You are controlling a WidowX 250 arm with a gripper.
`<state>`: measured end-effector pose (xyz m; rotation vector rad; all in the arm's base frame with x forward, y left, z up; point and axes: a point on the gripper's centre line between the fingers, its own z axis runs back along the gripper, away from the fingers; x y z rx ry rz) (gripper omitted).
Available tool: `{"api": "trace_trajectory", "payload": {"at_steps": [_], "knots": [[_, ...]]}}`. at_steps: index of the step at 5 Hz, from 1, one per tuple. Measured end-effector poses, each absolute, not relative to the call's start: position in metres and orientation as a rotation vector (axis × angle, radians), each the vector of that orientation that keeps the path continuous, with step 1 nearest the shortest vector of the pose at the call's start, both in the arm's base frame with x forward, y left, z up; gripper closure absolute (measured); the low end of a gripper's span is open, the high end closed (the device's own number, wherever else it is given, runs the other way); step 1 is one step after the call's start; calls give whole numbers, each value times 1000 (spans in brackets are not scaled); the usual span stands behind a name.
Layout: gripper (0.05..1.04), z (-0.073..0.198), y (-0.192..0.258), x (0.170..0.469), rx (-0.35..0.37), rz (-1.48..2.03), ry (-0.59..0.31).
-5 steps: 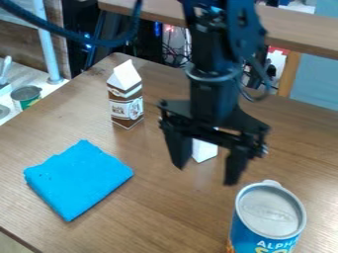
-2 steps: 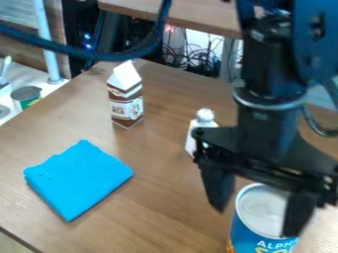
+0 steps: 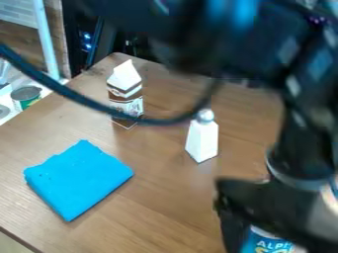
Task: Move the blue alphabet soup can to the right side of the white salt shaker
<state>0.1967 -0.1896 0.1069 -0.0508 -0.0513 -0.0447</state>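
While the black gripper [image 3: 264, 205] was positioned at the lower right, a blue printed cylindrical can [image 3: 262, 243] was partly hidden by it; the gripper was open, but how far, and any hold, could not be determined. Outward, on a brown wooden table [image 3: 158, 202]: one white faceted bottle [image 3: 202, 141], upright; one brown-and-white gable-topped carton [image 3: 125, 78], upright; one bright-blue folded cloth [image 3: 78, 180], laid flat.

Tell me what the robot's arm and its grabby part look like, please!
The arm is black and chunky, with small pale patches and a bluish shine near the top. A dark blue cable hangs in a big loop. A silvery-grey ring goes around the arm just above the tool, which is black too.
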Motion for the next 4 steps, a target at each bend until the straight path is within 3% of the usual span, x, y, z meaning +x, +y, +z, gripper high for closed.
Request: {"api": "trace_trajectory", "payload": {"at_steps": [2, 4], "knots": [[83, 88, -196, 205, 11, -89, -118], [83, 86, -191, 219, -6, -32, -180]]}}
